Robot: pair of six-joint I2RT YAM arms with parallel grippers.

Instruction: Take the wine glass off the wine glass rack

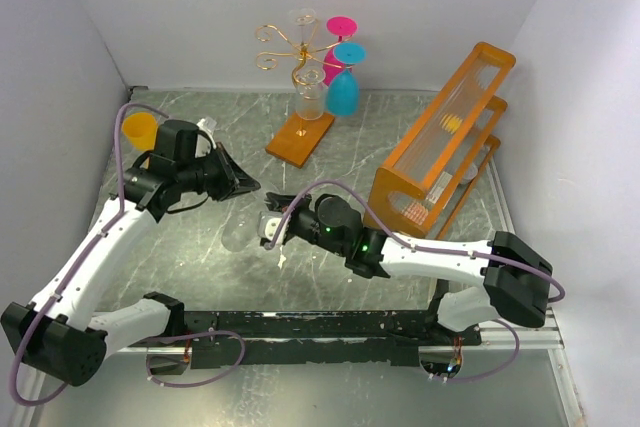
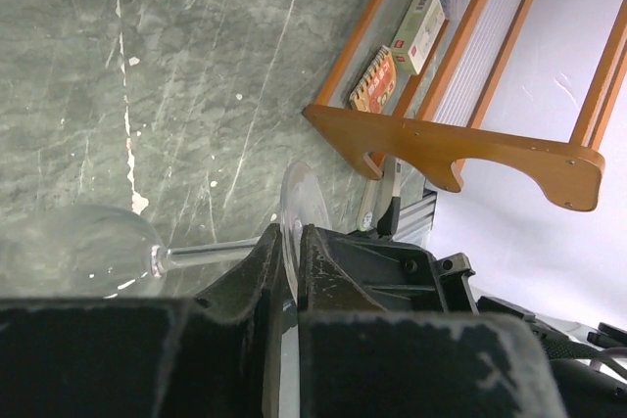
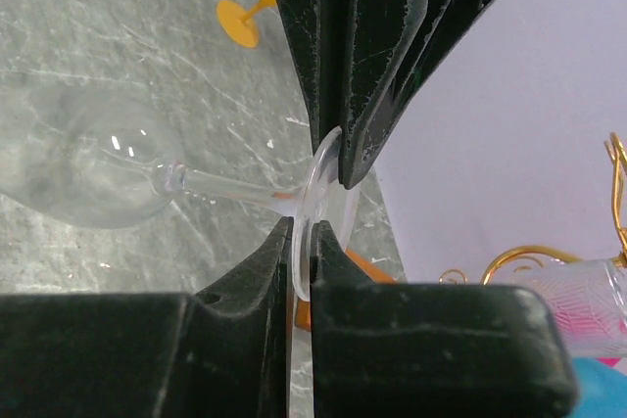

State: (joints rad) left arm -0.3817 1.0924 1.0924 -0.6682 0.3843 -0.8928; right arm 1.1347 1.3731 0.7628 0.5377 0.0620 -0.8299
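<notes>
Closest to the arms, the clear wine glass [image 3: 108, 168] is already off the stand. It's lying sideways over the table [image 1: 330, 172], stem level and bowl pointing toward the left arm's side. The right gripper [image 3: 299, 242] is pinched tight on the lower rim of its foot. The left gripper [image 2: 291, 242] is clamped on the opposite edge of the same disc, so both have it. Can't tell if the bowl touches the table. Further back, the wine glass rack [image 1: 300, 137] holds a clear, a pink and a blue glass, with the orange frame [image 1: 440, 142] off to its right.
</notes>
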